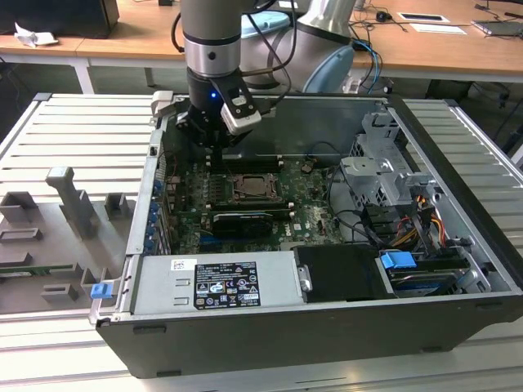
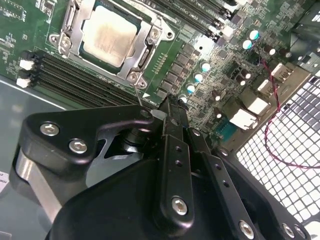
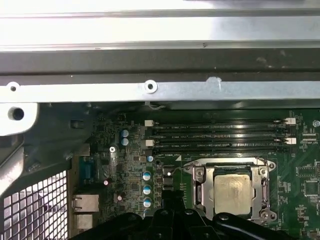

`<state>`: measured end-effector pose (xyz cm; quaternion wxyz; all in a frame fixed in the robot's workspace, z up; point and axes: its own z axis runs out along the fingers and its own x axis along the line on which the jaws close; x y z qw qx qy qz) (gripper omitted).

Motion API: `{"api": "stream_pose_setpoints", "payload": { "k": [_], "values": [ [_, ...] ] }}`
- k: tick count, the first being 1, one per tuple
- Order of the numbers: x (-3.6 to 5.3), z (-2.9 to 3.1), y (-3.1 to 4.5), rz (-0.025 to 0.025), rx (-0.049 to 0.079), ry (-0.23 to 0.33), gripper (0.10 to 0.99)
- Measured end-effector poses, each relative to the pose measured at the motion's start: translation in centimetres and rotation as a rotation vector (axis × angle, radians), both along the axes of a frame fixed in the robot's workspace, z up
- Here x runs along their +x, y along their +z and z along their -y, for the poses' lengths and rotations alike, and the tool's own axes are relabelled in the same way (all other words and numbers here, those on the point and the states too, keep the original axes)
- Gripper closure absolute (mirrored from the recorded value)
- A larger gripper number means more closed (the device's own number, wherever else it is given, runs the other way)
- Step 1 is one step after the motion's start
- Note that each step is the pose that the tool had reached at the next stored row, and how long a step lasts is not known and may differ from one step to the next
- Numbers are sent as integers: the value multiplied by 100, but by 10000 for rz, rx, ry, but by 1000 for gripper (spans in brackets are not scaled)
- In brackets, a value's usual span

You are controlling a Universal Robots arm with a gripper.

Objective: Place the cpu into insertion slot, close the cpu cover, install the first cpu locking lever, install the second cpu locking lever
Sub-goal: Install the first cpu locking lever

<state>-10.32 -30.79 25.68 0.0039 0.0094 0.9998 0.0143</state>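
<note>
Cpu [image 2: 107, 34] seated in insertion slot [image 2: 64, 44], cpu cover [image 2: 143, 49] lying flat around it (silvery frame, cut-out middle), black memory slots [image 2: 75, 77] alongside, black end effector [image 2: 171, 106] near socket corner, green motherboard [image 2: 20, 22] beneath.

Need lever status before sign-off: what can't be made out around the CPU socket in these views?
- Exterior view: the insertion slot is too small, and the locking levers cannot be picked out.
- First wrist view: the gripper and the picture edge hide one side of the cpu cover.
- Second wrist view: the picture edge cuts off one side of the cpu cover, so whether the levers are latched is unclear.
</note>
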Motion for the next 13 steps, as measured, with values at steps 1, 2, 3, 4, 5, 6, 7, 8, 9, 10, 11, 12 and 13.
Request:
{"api": "stream_pose_setpoints", "payload": {
  "k": [1, 2, 3, 4, 5, 6, 7, 8, 9, 10, 11, 12, 13],
  "values": [
    [-11, -3, -3, 0, 0, 9, 980],
    [-24, -6, -5, -2, -2, 19, 980],
    [-42, -12, -10, -1, -1, 34, 980],
    [-52, -17, -13, -1, -1, 45, 980],
    [-60, -21, -15, -1, -1, 51, 980],
    [-67, -26, -18, 0, -1, 59, 980],
    [-73, -30, -20, 0, 0, 66, 980],
    [-80, -36, -22, -1, -1, 75, 980],
    [-93, -53, -27, -1, -1, 95, 980],
    [-99, -68, -29, -1, -2, 107, 980],
    [-101, -87, -31, -1, -2, 116, 980],
    [-101, -104, -33, -1, -1, 124, 980],
    [-102, -115, -34, -1, -1, 129, 980]
  ]
}}
